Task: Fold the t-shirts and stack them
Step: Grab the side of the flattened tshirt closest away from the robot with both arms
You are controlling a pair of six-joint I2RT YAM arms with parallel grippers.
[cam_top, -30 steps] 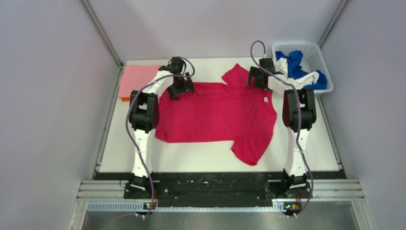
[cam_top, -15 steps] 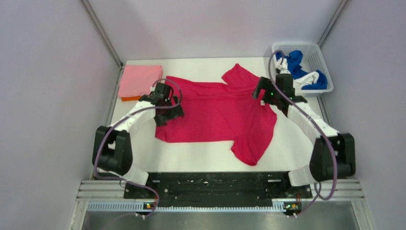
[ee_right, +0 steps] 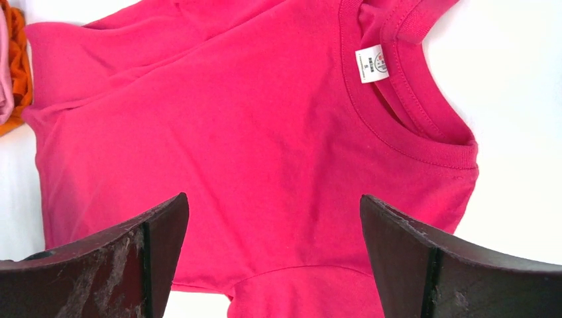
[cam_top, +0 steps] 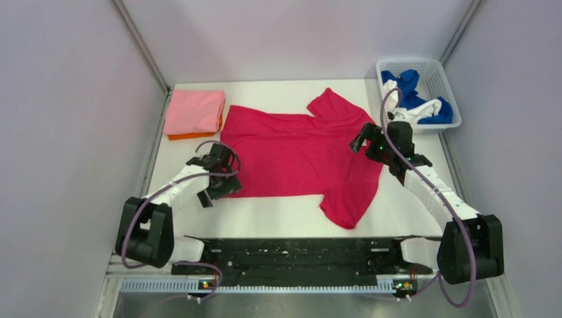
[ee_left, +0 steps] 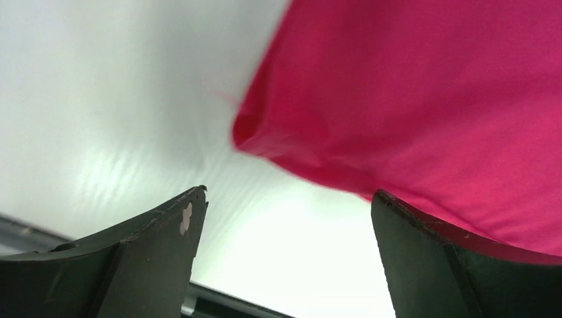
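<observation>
White surface point(cam_top: 291, 215) boxed in by pale walls. The crimson shirt point(cam_top: 298, 156) is spread flat mid-frame with its long axis left-right: hem at left, collar at right, one sleeve pointing to the top of the frame and one to the bottom.

The left end effector point(cam_top: 215, 179) sits at the shirt's lower-left hem corner, jaws apart and empty. In the left wrist view that corner lies just ahead of the gap and slightly left, not yet between the fingers point(ee_left: 189, 212).

The right end effector point(cam_top: 371, 139) is over the right edge by the collar, jaws apart and holding nothing. The right wrist view shows the collar and its tag point(ee_right: 371, 63) ahead and to the right.

Each arm is nearest its own end of the shirt: left takes the hem, right takes the collar.

Judgement: this is a pre-grasp for a fold. The left needs a short push toward the upper right to get cloth into the gap.

Room to move:
- Bare surface runs along the bottom of the frame, with a strip at the right.
- Upper left holds the folded pink shirt point(cam_top: 193, 111) on the orange shirt point(cam_top: 182, 136), just beside the hem's upper corner, so it is tight there.
- Upper right, the basket point(cam_top: 437, 66) holds the blue shirt point(cam_top: 409, 79) and the white shirt point(cam_top: 424, 109), close behind the right arm.
</observation>
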